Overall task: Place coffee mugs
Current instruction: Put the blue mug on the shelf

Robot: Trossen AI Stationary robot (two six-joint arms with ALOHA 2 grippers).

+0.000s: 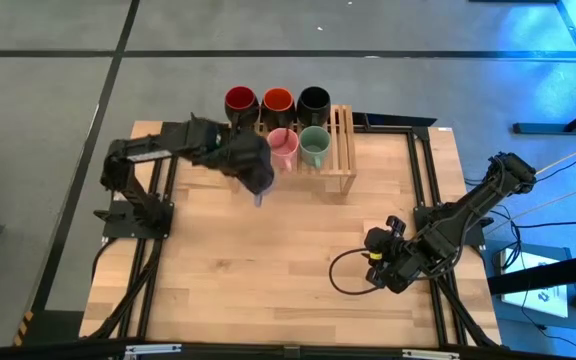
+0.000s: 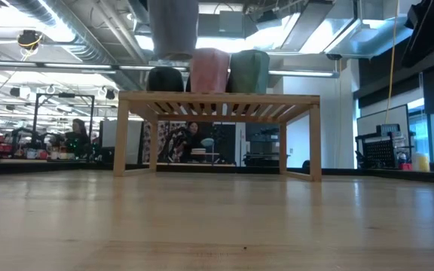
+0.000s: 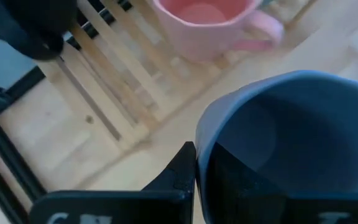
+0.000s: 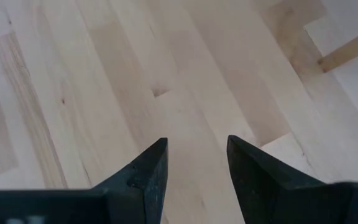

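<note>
A slatted wooden rack (image 1: 342,150) stands at the table's far middle. On it stand the dark red mug (image 1: 241,100), the red-orange mug (image 1: 277,101), the black mug (image 1: 313,100), the pink mug (image 1: 283,148) and the green mug (image 1: 315,146), all upright on their bases. My left gripper (image 1: 257,180) is shut on the lavender-blue mug (image 3: 291,137), held in front of the rack's left part. In the low view this mug (image 2: 173,28) hangs above the rack top. My right gripper (image 4: 196,163) is open and empty above the table's right near part. My left gripper holds the lavender-blue mug by its rim and wall (image 3: 205,134). One finger (image 3: 178,174) lies against the outside of the wall; the other finger is inside the mug. The mug is upright, mouth up, and lifted clear of the rack.
The rack's right end (image 1: 344,175) carries no mug. Black frame rails (image 1: 423,170) run along the table's sides. A black cable (image 1: 346,272) loops in the air by my right gripper. Bare wooden table (image 1: 248,280) lies in front of the rack.
</note>
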